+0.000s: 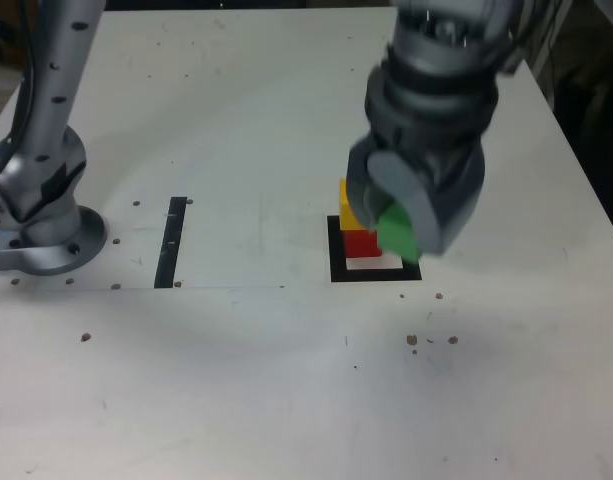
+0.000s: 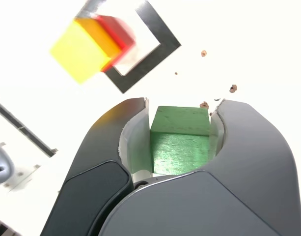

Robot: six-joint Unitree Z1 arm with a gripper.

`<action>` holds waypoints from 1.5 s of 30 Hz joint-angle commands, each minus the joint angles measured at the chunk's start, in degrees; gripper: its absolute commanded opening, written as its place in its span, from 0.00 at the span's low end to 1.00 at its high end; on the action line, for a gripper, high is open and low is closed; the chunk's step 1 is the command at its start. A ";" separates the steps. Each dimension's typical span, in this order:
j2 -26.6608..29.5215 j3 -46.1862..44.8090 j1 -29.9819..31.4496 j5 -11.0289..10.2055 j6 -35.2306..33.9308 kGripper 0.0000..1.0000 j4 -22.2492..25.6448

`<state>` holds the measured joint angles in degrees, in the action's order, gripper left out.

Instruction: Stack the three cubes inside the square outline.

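Standing at bench's [image 1: 236,370] left edge in exterior view, arm base [image 1: 46,240] flanked narrow black strip [image 1: 171,242]. Farther right, yellow cube [image 1: 352,212] sat atop red cube [image 1: 363,244] inside square outline [image 1: 338,262], toward its left edge, well in from bench's corners. Rightmost, claw [image 2: 182,109] pinched green cube [image 2: 180,147] between both fingers, aloft, overlapping outline's right part in that view.

Looks like a robotics lab or workshop bench, exact type unclear: big white tabletop [image 1: 216,370] w/ drilled or worn spots, some just below the claw [image 1: 416,215] in the ext. view; black strip [image 1: 171,242] well left of it; metal arm base [image 1: 48,240] bolted-looking, farther left; dark clutter [image 1: 591,110] to its right, past table edge.
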<state>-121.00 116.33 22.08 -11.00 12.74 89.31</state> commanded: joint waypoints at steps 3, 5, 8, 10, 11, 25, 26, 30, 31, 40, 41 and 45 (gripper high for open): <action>3.48 3.58 -4.06 -0.51 -3.05 0.11 3.62; 4.34 2.35 -6.36 -0.55 -5.51 0.11 3.98; 5.20 -0.58 -9.87 0.42 -9.21 0.11 4.26; 5.86 -3.09 -11.89 1.42 -11.36 0.11 4.26; 6.22 -4.32 -12.71 1.87 -12.31 0.11 4.23; 5.91 -8.83 -14.44 5.04 -17.13 0.11 3.03; 5.76 -9.05 -14.47 5.07 -17.34 0.11 2.95; 5.31 -9.51 -14.67 5.05 -17.78 0.11 2.85; 5.20 -9.55 -14.75 5.02 -17.82 0.11 2.82; 3.38 -9.63 -15.05 5.08 -17.90 0.16 2.00; 3.00 -9.63 -15.05 5.16 -17.90 0.19 1.73; 2.40 -9.62 -15.10 5.11 -17.89 0.26 1.37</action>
<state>-118.21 106.69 7.11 -5.84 -5.11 90.35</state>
